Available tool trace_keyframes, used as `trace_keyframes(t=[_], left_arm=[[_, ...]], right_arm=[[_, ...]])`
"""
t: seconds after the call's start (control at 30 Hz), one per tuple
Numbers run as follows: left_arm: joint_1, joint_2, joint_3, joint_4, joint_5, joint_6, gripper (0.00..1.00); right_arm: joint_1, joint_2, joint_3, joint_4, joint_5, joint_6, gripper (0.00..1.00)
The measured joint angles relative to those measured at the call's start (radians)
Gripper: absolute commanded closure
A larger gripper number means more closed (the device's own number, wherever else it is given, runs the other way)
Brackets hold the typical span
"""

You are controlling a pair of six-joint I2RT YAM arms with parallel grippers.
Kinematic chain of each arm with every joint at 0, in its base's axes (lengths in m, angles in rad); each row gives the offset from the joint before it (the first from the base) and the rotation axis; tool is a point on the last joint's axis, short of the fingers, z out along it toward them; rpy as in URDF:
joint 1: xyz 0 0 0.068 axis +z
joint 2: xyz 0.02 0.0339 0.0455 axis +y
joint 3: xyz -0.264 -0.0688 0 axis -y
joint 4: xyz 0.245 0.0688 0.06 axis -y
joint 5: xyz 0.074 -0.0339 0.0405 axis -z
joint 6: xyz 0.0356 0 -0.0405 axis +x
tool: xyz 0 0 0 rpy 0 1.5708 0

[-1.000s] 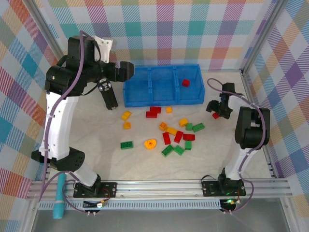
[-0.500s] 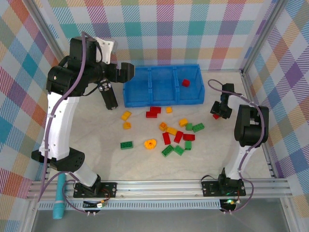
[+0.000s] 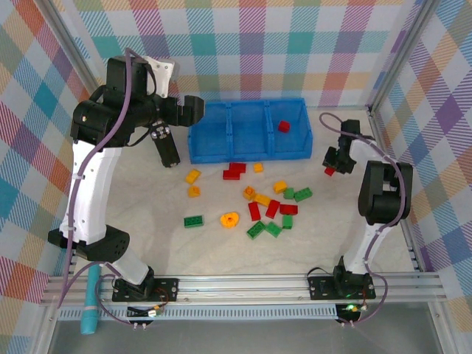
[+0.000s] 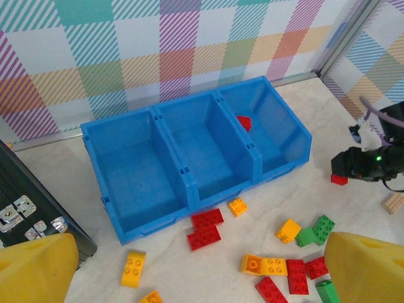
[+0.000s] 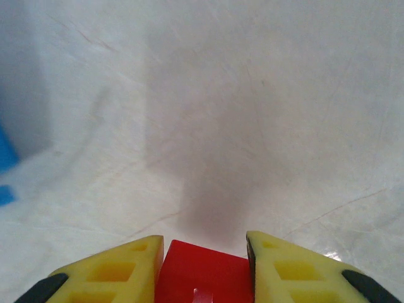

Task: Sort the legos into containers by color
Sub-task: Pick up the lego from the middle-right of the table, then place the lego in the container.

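Observation:
My right gripper (image 5: 205,265) is shut on a small red brick (image 5: 205,274), held just above the table to the right of the blue bin (image 3: 247,153). In the top view that gripper (image 3: 333,162) and its red brick (image 3: 330,171) sit near the bin's right end. One red brick (image 3: 283,126) lies in the bin's right compartment; the other two hold nothing. Several red, green and yellow legos (image 3: 265,203) and a yellow ring (image 3: 230,219) lie scattered in front of the bin. My left gripper (image 4: 202,278) hangs open, high over the bin's left end, holding nothing.
A black device with white buttons (image 3: 166,146) lies left of the bin. A lone green brick (image 3: 194,220) sits apart at the left. Metal frame posts and plaid walls close in the table on three sides. A small wooden block (image 4: 394,202) lies at the far right.
My right gripper has shut on the red brick and drawn slightly toward the back of the table with it. The left arm has stayed still.

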Motion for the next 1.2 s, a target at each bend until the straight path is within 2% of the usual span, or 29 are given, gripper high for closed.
trace_keyframes(t=[0.13,0.27,0.4,0.57,0.93,1.2], left_arm=[[0.0,0.0,0.0,0.0,-0.008,0.003,0.0],[0.0,-0.003,0.0,0.0,-0.021,0.007,0.0],[0.0,-0.013,-0.005,0.0,-0.03,0.009,0.0],[0.0,-0.028,-0.005,0.0,-0.051,0.016,0.0],[0.0,-0.061,-0.057,-0.001,-0.079,0.026,0.0],[0.0,-0.066,-0.058,0.0,-0.085,0.027,0.0]], right_arm=[[0.012,-0.024,0.099,-0.026,-0.012,-0.006,0.66],[0.054,-0.014,0.268,-0.06,-0.021,-0.028,0.66],[0.119,0.058,0.505,-0.082,-0.026,-0.054,0.66],[0.193,0.183,0.682,-0.076,-0.006,-0.107,0.66],[0.298,0.472,0.731,-0.035,0.102,-0.248,0.6],[0.309,0.474,0.726,-0.021,0.117,-0.282,0.41]])
